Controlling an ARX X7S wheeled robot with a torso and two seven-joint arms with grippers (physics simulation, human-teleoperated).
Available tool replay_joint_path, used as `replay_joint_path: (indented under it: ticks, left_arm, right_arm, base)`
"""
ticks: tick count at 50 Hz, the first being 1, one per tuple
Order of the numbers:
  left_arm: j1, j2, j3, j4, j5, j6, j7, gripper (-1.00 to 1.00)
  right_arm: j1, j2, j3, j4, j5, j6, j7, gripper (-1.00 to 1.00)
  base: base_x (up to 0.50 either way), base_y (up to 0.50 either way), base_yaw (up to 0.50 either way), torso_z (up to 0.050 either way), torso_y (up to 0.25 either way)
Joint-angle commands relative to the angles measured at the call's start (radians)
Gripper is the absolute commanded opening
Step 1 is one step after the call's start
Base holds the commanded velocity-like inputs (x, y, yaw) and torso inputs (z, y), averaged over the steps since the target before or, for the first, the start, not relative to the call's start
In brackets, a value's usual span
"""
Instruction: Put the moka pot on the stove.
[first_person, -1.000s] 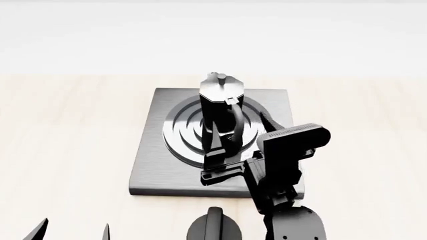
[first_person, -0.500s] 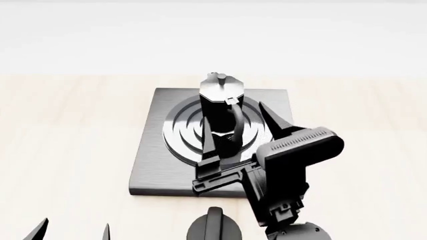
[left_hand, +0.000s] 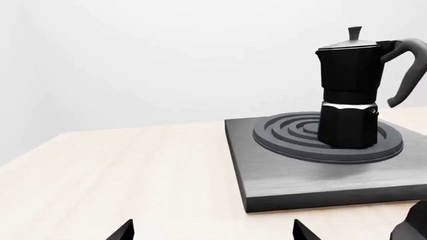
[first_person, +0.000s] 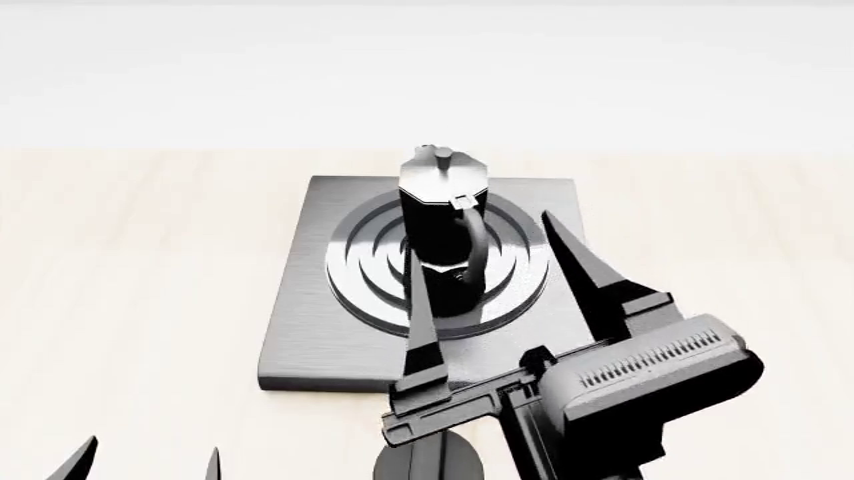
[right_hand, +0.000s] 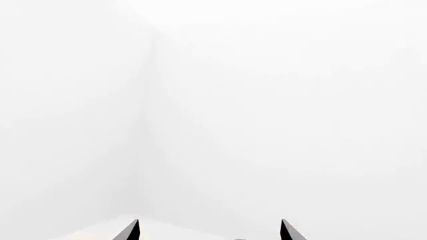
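The black moka pot (first_person: 441, 215) stands upright on the burner rings of the dark-grey stove (first_person: 300, 330), held by nothing. My right gripper (first_person: 483, 240) is open and empty. It is raised and nearer to me than the pot, and its fingers (first_person: 422, 320) point up and away. The right wrist view shows only its open gripper (right_hand: 210, 231) against a white wall. My left gripper (first_person: 150, 452) is open and empty, low at the near left. In the left wrist view the pot (left_hand: 347, 90) stands on the stove (left_hand: 300, 175), far beyond the open gripper (left_hand: 213, 231).
A round black dial knob (first_person: 424, 458) sits on the table just in front of the stove, partly hidden by my right gripper. A dark shape (left_hand: 415, 227) shows at the left wrist view's corner. Light wooden tabletop (first_person: 134, 280) lies around the stove, with a white wall behind.
My right gripper has drawn back from the pot's handle toward me and risen, with its fingers spread wider and tilted upward. The pot has stayed on the stove. The left gripper has not moved.
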Motion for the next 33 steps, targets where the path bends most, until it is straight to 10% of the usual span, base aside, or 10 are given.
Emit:
replay_joint_path:
  ticks: [1, 33]
  left_arm:
    - [-0.001, 0.005, -0.004, -0.014, -0.002, 0.039, 0.008, 1.0]
    - [-0.001, 0.004, -0.001, -0.017, -0.024, 0.048, 0.009, 1.0]
  right_arm:
    - [-0.104, 0.031, 0.019, -0.145, -0.005, -0.029, 0.027, 1.0]
    - [-0.214, 0.101, 0.056, -0.386, -0.022, 0.044, 0.117, 1.0]
  base:
    - [0.0, 0.0, 0.0, 0.0, 0.0]
    - [0.0, 0.0, 0.0, 0.0, 0.0]
